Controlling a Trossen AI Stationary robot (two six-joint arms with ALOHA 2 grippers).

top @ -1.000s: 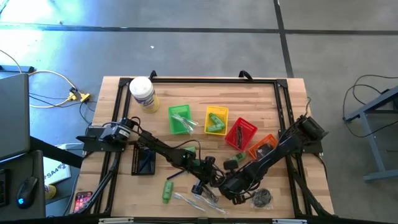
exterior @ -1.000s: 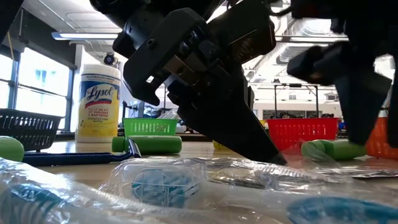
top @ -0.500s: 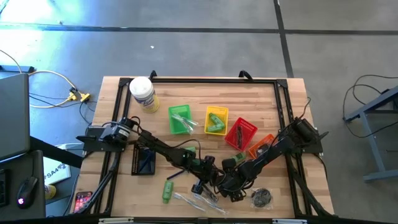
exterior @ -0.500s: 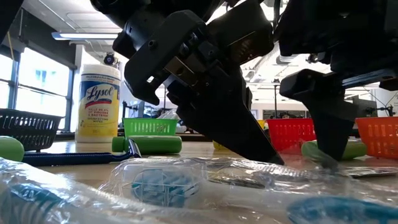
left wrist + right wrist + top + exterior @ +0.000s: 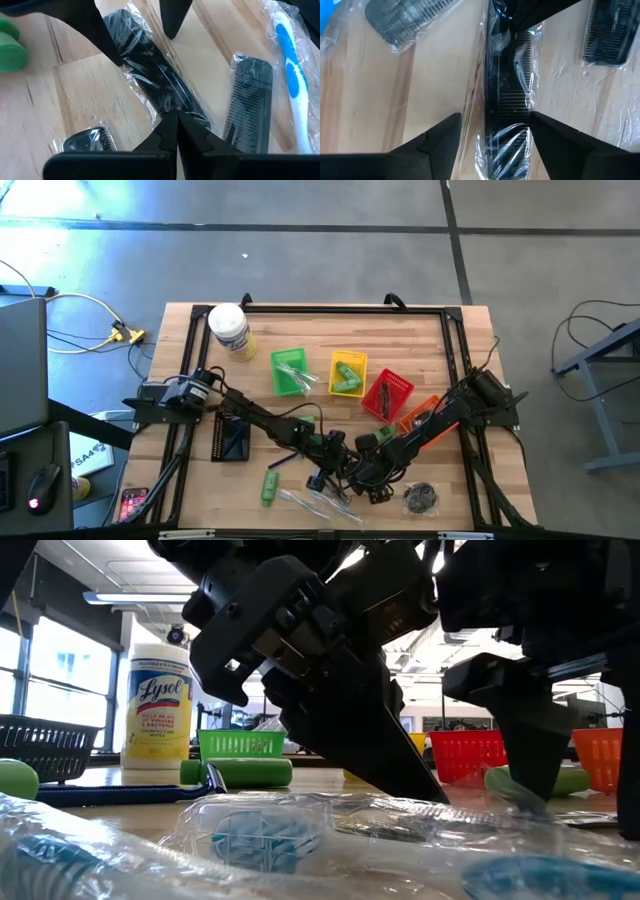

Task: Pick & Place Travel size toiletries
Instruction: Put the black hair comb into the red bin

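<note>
thing in hand: black comb in a clear wrapper [image 5: 507, 97], flat on the wooden table [image 5: 420, 340] near its front edge, between both arms.
left gripper [image 5: 176, 120]: fingers pressed together, tip down on the wrapped comb's middle, seemingly pinning it.
right gripper [image 5: 492, 131]: fingers spread, one to each side of the same comb, not yet closed on it.
neighbours: second wrapped comb [image 5: 247, 105] and a blue-and-white toothbrush [image 5: 292, 75] just beside; green bottle [image 5: 269, 486] nearby.
handling, as judged: light, thin, fairly stiff; the film is slick and crinkly, likely to slide.
where to grip: across the narrow width at mid-length, on the comb itself, not loose film.
</note>
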